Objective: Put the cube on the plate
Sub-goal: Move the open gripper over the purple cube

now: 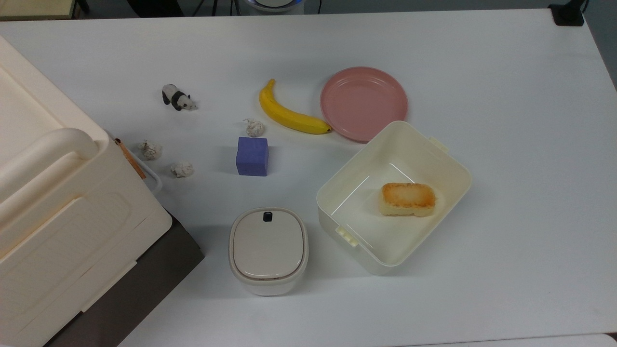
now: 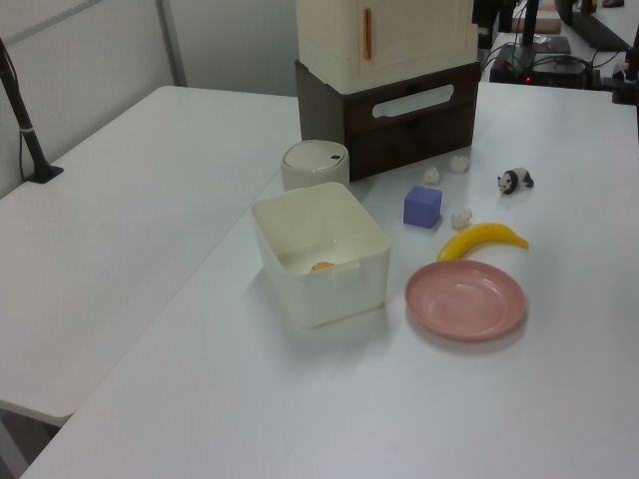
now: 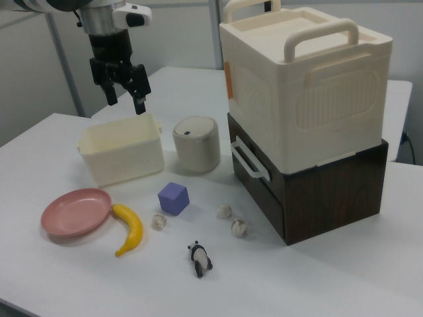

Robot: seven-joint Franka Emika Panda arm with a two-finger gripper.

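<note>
Your gripper (image 3: 123, 94) hangs high above the white tabletop (image 1: 506, 120) in the right view, over the far side of the cream tub (image 3: 121, 156), its two fingers spread apart and holding nothing.

The cube (image 1: 252, 156) you are after sits flat on the tabletop near its middle, untouched. In the top view it lies toward the top view's left of the tub (image 1: 393, 197), with a crumpled paper ball (image 1: 254, 127) just beside its upper edge. The plate (image 1: 364, 103) rests bare nearer the table's far edge in the top view, its lower rim tucked just behind the tub's corner; whether they touch cannot be told. A banana (image 1: 288, 113) lies between the cube and the plate, its tip close against the plate's rim.

In the left view the cube (image 2: 422, 206) stands behind the plate (image 2: 465, 299), with the banana (image 2: 482, 239) between them.

Inside the tub you can see a golden-brown piece of bread (image 1: 408, 198). A small lidded bin (image 1: 268, 250) stands just beside the tub, toward the table's near edge in the top view. Two more paper balls (image 1: 166, 159) and a toy panda (image 1: 177, 98) lie well apart from the plate, near the big cream box (image 3: 305, 86) stacked on a dark brown base (image 3: 317, 193) at the tabletop's corner.
</note>
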